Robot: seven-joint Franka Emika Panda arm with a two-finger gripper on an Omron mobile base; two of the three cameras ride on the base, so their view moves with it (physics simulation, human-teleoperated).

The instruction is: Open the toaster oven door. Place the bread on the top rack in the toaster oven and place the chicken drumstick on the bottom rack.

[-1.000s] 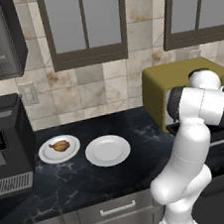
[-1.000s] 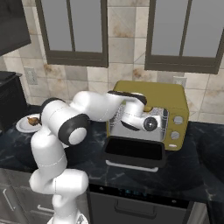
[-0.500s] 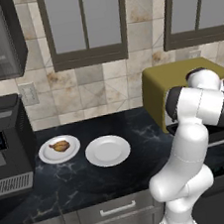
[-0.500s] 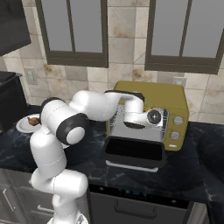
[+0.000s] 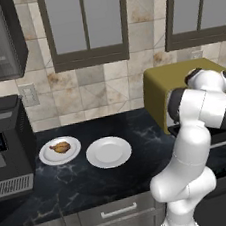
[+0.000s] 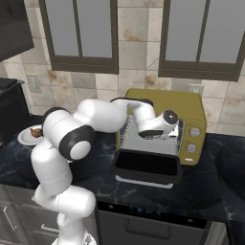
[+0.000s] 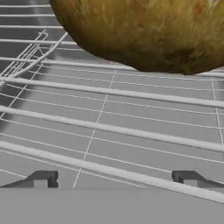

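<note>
Bread [image 7: 144, 33] lies on a wire rack [image 7: 109, 127] inside the toaster oven [image 6: 194, 107], just ahead of the pincer [image 7: 114, 177]; top rack, judging by the hand's height in the right base view. Pincer tips spread wide, nothing between them, so the roll is released. Over the last second the hand has slid a little rightward in the oven mouth, hardly deeper.

Toaster oven door [image 6: 146, 167] hangs fully down, flat over the table [image 5: 137, 127] edge. First placement looks done; the chicken drumstick [image 5: 60, 147] waits on its plate [image 5: 47, 156], far left beside an empty plate [image 5: 108, 152].

Room: the cavity is tight and the dropped door juts out below; retreat straight back. Open table between plates and oven.
</note>
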